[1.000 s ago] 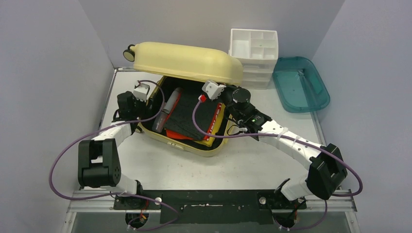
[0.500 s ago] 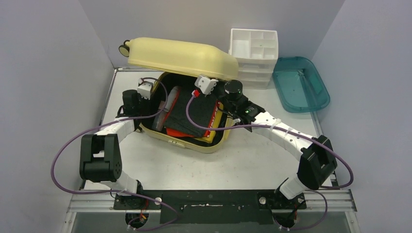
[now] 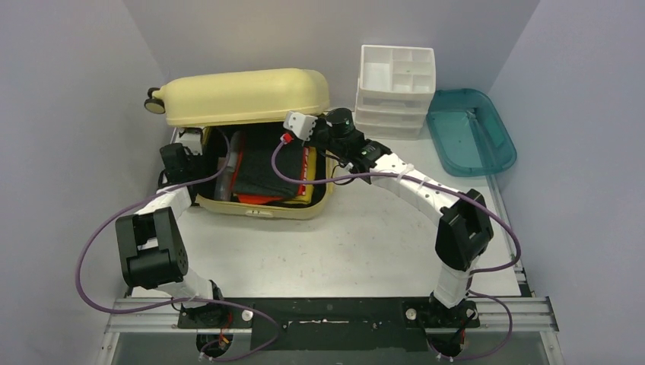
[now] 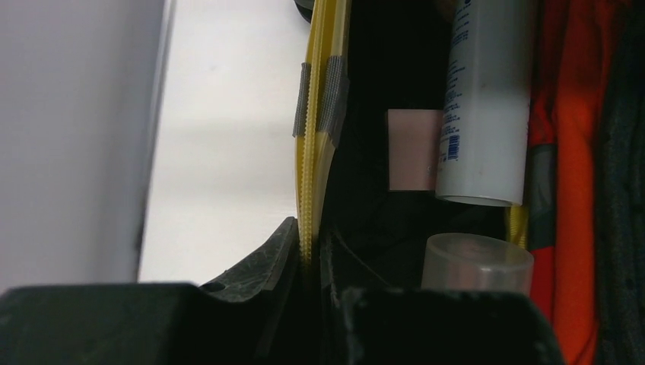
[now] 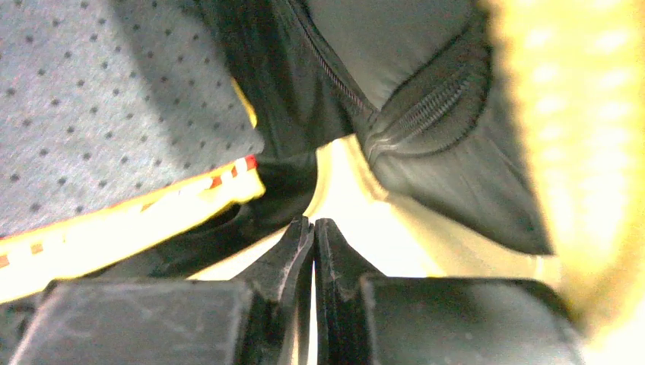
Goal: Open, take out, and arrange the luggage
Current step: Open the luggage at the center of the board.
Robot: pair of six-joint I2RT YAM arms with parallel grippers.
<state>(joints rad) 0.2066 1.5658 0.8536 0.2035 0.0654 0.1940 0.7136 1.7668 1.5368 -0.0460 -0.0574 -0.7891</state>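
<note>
Since a second ago the left gripper (image 4: pixel 308 243) has gone from wide apart to clamped. The luggage (image 3: pixel 243 95) has slid and swung to the left on the table (image 3: pixel 342 251), and the right arm has moved left along with it.

The left jaws are pinched on the luggage's left rim (image 4: pixel 316 114), a thin ribbed yellow zipper edge that stands between the two dark, rough pads. Grey tape (image 4: pixel 319 99) wraps the rim a little beyond the fingertips. Just inside the rim, to the right of the jaws, is black lining. A smooth white bottle (image 4: pixel 487 99) with small print and a barcode lies along it. A frosted round cap (image 4: pixel 475 262) sits nearer the jaws, and orange cloth (image 4: pixel 563 152) lies beyond the bottle.

The right gripper (image 5: pixel 313 228) is closed on nothing, its fingertips meeting. It sits inside the luggage at the back right, under the raised lid. Ahead of it is glossy pale-yellow shell with a black zippered lining pocket (image 5: pixel 426 122). To its left is grey dotted fabric (image 5: pixel 91 99), with a yellow strip marked in red at its edge.

Seen from above, the luggage is a rounded, hard, pale-yellow case with the lid propped up at the back. The lower half holds dark felt (image 3: pixel 262 167) over orange and yellow items. Well right of the right jaws stand a white compartmented organizer (image 3: pixel 397 84) and a translucent teal tray (image 3: pixel 471 133).
</note>
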